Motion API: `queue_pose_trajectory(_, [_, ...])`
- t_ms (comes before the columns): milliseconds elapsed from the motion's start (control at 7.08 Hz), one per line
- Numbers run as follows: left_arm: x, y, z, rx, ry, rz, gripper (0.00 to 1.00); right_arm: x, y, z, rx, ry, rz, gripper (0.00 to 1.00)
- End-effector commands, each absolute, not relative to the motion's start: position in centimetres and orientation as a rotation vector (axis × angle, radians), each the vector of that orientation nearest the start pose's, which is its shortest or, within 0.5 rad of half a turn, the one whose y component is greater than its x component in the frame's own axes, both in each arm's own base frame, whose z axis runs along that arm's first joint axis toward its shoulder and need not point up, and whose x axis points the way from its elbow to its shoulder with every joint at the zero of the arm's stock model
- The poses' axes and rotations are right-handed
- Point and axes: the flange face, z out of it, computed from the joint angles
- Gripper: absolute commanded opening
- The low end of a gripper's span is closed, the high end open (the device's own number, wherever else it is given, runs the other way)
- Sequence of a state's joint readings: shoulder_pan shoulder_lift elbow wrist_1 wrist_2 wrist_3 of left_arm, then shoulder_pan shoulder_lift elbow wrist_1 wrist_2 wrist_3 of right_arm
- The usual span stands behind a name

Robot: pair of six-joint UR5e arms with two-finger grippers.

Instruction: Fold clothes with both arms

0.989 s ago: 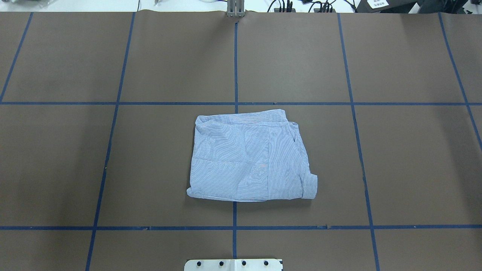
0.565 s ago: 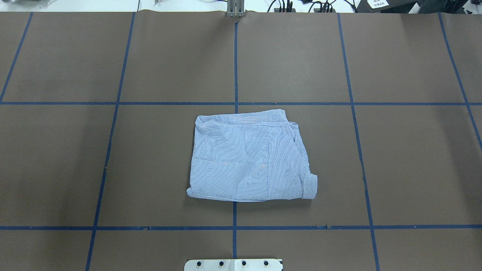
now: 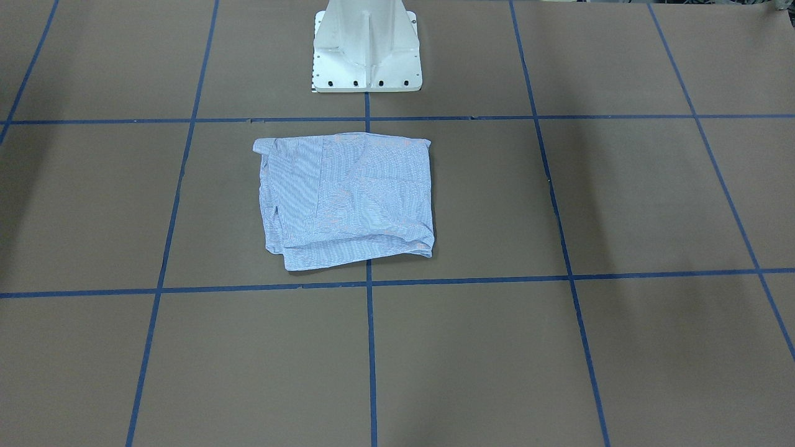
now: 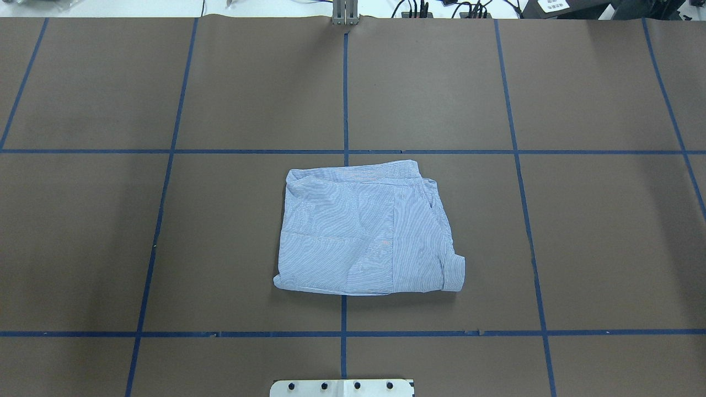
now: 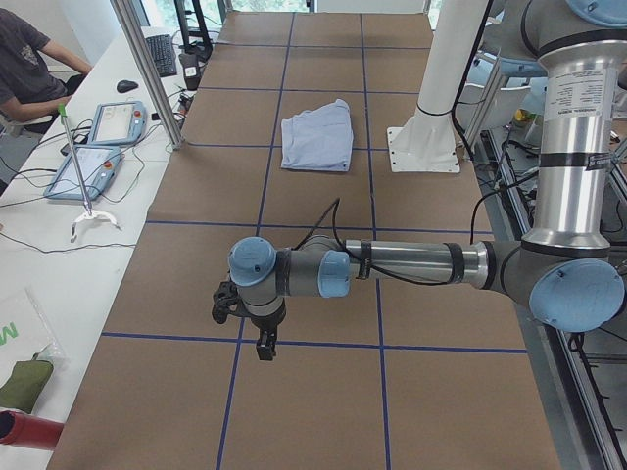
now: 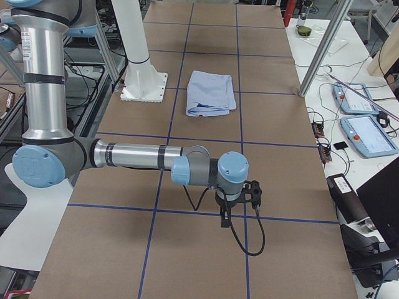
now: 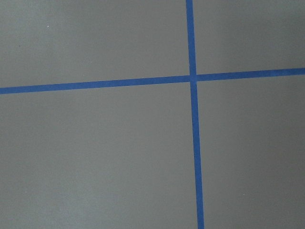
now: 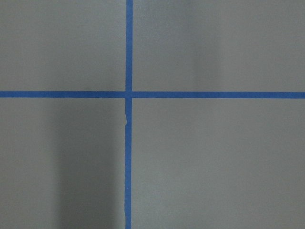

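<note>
change: nothing is seen moved against the earlier overhead frames; the shirt [image 4: 368, 229] is found on the same spot with the same folds.
shirt: folded to a rough rectangle, laid flat on the brown table cover [image 4: 606, 248], set across the centre tape line [image 4: 345, 99]; a cuff [image 4: 455, 274] is turned out at the corner on the right gripper's side, nearest the base [image 4: 342, 387].
left gripper [image 5: 264, 351]: pointed down, held over the cover near a blue line. Whether its fingers are apart or together cannot be told, as it is seen from the side view only.
left arm [image 5: 411, 262]: stretched out level from the elbow to the wrist.
below left gripper: only cover and a tape crossing [image 7: 193, 78] are shown by the wrist camera.
right gripper [image 6: 224, 221]: pointed down over the cover, likewise near a blue line. Finger state cannot be told either.
right arm [image 6: 131, 156]: stretched out level, mirroring the left.
below right gripper: cover and a second tape crossing [image 8: 128, 94] are shown.
shirt vs grippers: well apart from both, lying between them and touched by neither.
off-table: a person [image 5: 24, 69] is seated at the side desk, beyond the left gripper.
</note>
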State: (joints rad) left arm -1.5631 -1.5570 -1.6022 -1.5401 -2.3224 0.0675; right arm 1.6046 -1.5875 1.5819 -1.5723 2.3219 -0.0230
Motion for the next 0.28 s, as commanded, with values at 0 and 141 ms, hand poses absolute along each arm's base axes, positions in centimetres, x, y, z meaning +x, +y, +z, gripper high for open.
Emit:
queue_pose_trajectory(0, [-6.16,-48.54,65.5,0.009,0.752,0.066,1.0,8.16,-48.17,66.34,0.014,-0.752,0.013,1.0])
queue_pose_trajectory(141, [-6.16,-48.54,65.5,0.009,0.752,0.066,1.0,8.15,-48.17,66.33,0.014,-0.753,0.013,1.0])
